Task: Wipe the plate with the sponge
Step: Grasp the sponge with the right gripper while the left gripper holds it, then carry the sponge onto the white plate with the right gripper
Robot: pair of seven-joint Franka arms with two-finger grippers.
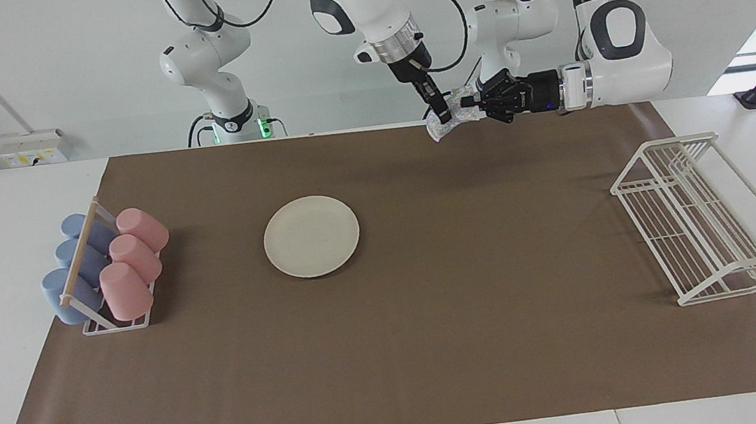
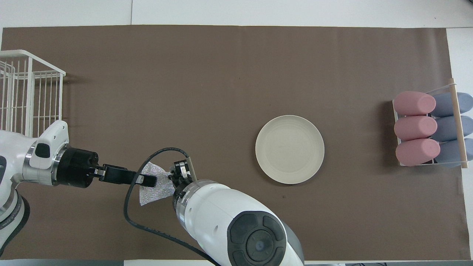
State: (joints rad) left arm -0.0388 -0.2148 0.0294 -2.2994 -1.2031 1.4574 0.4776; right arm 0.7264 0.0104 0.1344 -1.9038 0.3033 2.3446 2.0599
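A: Where is the small silvery-grey, glittery, wrinkly sponge (image 1: 450, 116) to be found?

B: It is held up in the air, over the brown mat (image 1: 392, 351) at the robots' edge, well apart from the round, flat, cream-white plate (image 1: 311, 236), which lies bare on the mat toward the right arm's end.

A: By what is it held?

B: It is pinched at one end by the left gripper (image 1: 475, 99), whose fingers are pressed together on the fabric. The right gripper (image 1: 443, 116) is set against the other end; its jaws appear to be on the pad, but whether a firm pinch has been made cannot be told.

A: How is the sponge expected to handle?

B: It is judged to be light, soft and limp. It can be seen sagging and folding between the two grippers, so little stiffness is to be relied upon. A bunched grip near the middle would probably be best, leaving a loose flap below for wiping. The plate is judged rigid and likely to slide under a sideways rub.

A: What is offered by one view and not the other?

B: The sponge's height off the mat is shown only in the facing view. Its spread and the two grip points are shown from overhead, where the right gripper's fingertips are largely hidden by its own arm.
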